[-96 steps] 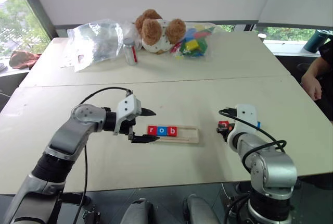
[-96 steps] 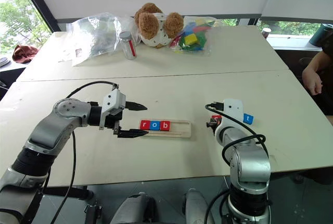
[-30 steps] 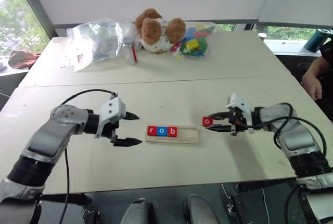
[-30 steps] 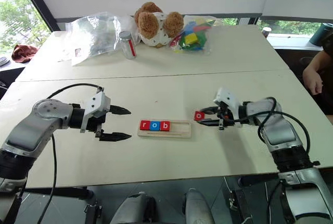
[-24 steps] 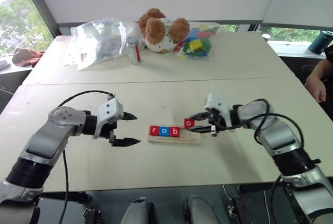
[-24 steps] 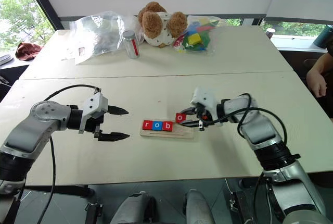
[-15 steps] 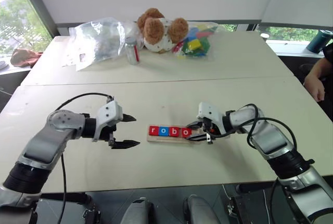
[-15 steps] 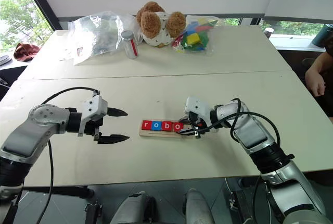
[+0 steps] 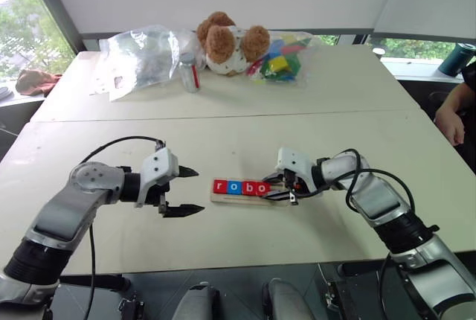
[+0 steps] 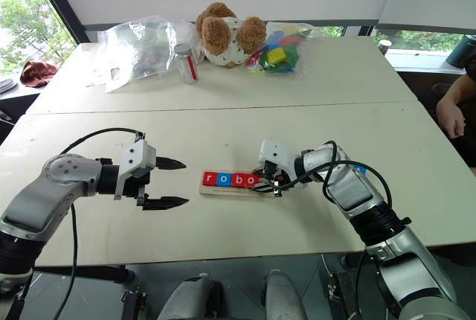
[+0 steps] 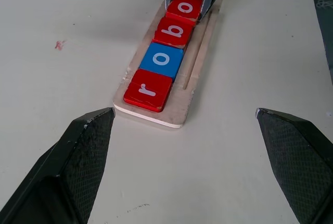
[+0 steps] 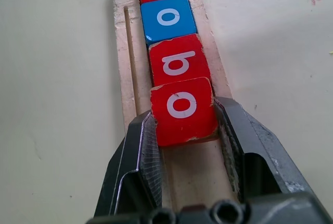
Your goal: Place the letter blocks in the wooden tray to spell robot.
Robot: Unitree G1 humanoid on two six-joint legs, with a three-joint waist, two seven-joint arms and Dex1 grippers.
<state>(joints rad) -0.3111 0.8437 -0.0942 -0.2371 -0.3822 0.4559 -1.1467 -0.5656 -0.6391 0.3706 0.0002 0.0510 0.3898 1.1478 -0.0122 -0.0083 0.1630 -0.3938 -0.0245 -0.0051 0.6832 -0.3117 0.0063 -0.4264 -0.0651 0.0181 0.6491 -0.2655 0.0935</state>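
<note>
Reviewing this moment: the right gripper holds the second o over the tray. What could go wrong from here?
1. The right gripper is shut on the red o tile, which looks slightly tilted against the b tile; releasing could leave it crooked or nudge the row.
2. Withdrawing may drag the wooden tray.
3. The blue t tile lies partly hidden behind the right arm.

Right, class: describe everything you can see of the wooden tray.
The tray is a long, narrow, pale wood strip with a thin groove along one side, lying flat on the table between the two grippers. Four tiles sit in a row on it: red r, blue o, red b and red o. The right gripper is shut on that last tile. The space past it is empty.
</note>
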